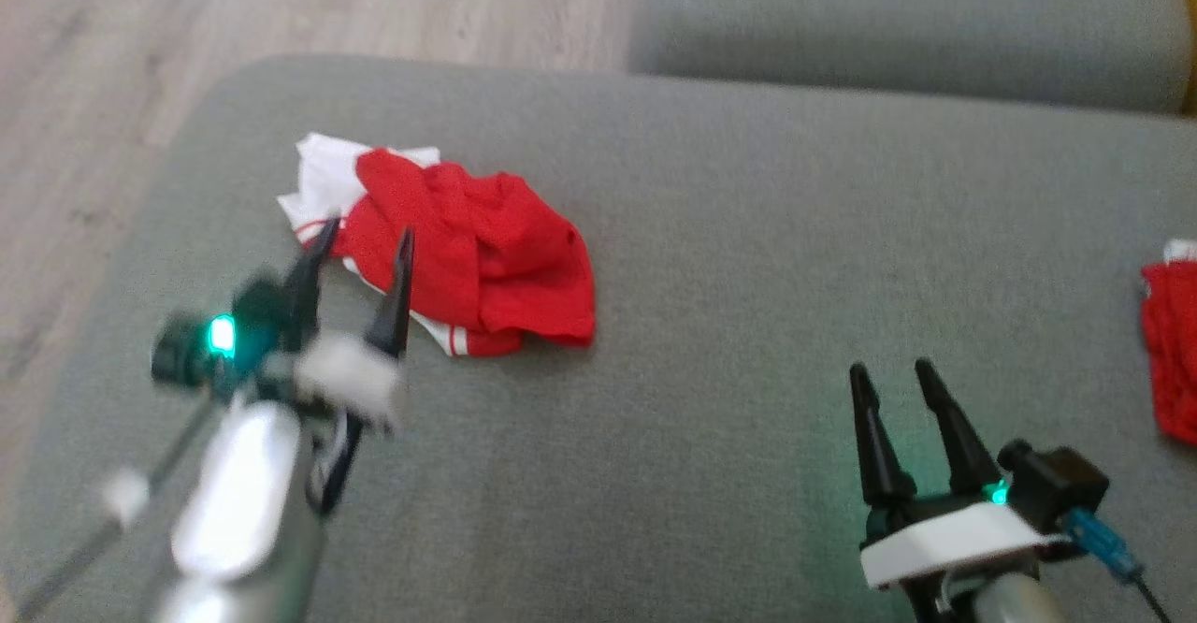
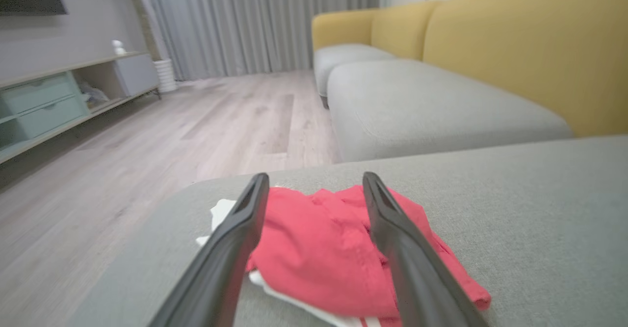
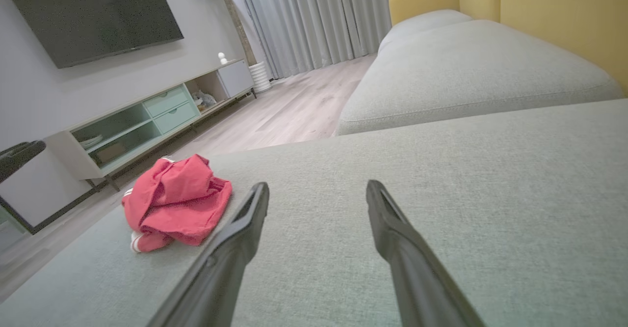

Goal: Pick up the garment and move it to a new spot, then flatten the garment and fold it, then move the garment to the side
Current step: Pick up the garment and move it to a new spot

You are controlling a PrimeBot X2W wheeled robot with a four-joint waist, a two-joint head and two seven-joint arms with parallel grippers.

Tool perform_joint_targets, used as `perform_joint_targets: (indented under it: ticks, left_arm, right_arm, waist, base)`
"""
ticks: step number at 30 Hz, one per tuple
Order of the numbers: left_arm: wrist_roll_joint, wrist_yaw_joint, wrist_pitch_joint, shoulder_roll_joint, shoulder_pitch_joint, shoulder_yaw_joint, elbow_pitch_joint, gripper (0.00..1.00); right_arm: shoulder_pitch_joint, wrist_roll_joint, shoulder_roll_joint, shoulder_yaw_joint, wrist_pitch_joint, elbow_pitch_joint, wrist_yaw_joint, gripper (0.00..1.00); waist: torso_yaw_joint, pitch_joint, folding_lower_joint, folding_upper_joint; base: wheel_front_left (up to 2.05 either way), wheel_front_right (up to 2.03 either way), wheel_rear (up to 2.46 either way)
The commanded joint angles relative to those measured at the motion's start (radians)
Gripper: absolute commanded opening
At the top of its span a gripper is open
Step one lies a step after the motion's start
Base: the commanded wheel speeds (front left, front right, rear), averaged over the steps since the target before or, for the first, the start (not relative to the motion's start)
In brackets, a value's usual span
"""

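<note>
The garment (image 1: 468, 258) lies crumpled on the grey sofa cushion (image 1: 748, 230), toward its far left corner, with wooden floor beyond. It sits straight ahead of my left pincer (image 1: 369, 227): in the head view the two fingertips stand over its near left edge, and in the left wrist view the red heap shows in the gap between them. Whether the tips touch cloth I cannot tell. The heap's long axis runs on a slant, from the white part at the far left to the red fold at the near right, so my jaws straddle its left end. That pincer is spread wide and holds nothing, and its forearm reaches forward and low, blurred. My right pincer (image 1: 890, 368) is wide and empty too, well apart to the right over bare cushion, fingers pointing away from me. A second red cloth (image 1: 1169, 352) lies at the right edge, nearer that arm. For this pick I judge the left arm the nearer one
</note>
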Motion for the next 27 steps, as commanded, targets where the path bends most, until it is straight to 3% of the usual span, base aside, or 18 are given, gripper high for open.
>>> perform_joint_targets:
  ticks: [1, 6, 11, 17, 23, 24, 25, 27]
  left_arm:
    - [0.014, -0.017, 0.063, 0.037, -0.128, 0.009, 0.006, 1.0]
    - [-0.007, -0.049, 0.267, 0.079, -0.312, -0.032, 0.143, 1.0]
    - [-0.033, -0.055, 0.37, 0.109, -0.405, -0.042, 0.252, 1.0]
    - [-0.055, -0.056, 0.375, 0.135, -0.472, -0.039, 0.362, 1.0]
    - [-0.055, -0.028, 0.36, 0.142, -0.495, -0.037, 0.461, 1.0]
    - [-0.06, -0.024, 0.352, 0.141, -0.499, -0.035, 0.485, 0.25]
    - [-0.06, -0.022, 0.344, 0.14, -0.501, -0.035, 0.494, 0.0]
    - [-0.063, -0.023, 0.322, 0.138, -0.505, -0.037, 0.507, 0.0]
  right_arm:
    - [-0.069, -0.012, -0.005, 0.014, -0.014, -0.04, -0.001, 1.0]
    - [-0.112, -0.015, -0.005, 0.014, -0.014, -0.047, -0.001, 1.0]
    - [-0.138, -0.011, -0.005, 0.016, -0.014, -0.052, -0.001, 1.0]
    - [-0.158, -0.006, -0.005, 0.019, -0.014, -0.052, -0.001, 1.0]
    - [-0.162, -0.003, -0.005, 0.018, -0.014, -0.048, -0.001, 1.0]
    - [-0.162, -0.003, -0.005, 0.015, -0.014, -0.045, -0.001, 1.0]
    - [-0.161, -0.003, -0.005, 0.013, -0.014, -0.043, -0.001, 1.0]
    - [-0.158, -0.004, -0.005, 0.009, -0.014, -0.039, -0.001, 1.0]
  waist:
    - [-0.05, 0.073, -0.0001, 0.0]
    - [-0.107, 0.144, -0.0001, 0.0]
    - [-0.149, 0.184, -0.0001, 0.0]
    - [-0.193, 0.217, -0.0001, 0.0]
    - [-0.207, 0.219, -0.0001, 0.0]
    - [-0.207, 0.213, -0.0001, 0.0]
    - [-0.206, 0.21, -0.0001, 0.0]
    - [-0.201, 0.201, -0.0001, 0.0]
  base:
    - [0.0, 0.0, 0.0]
    - [0.0, 0.0, 0.0]
    - [0.0, 0.0, 0.0]
    - [0.0, 0.0, 0.0]
    - [0.0, 0.0, 0.0]
    - [0.0, 0.0, 0.0]
    - [0.0, 0.0, 0.0]
    - [0.0, 0.0, 0.0]
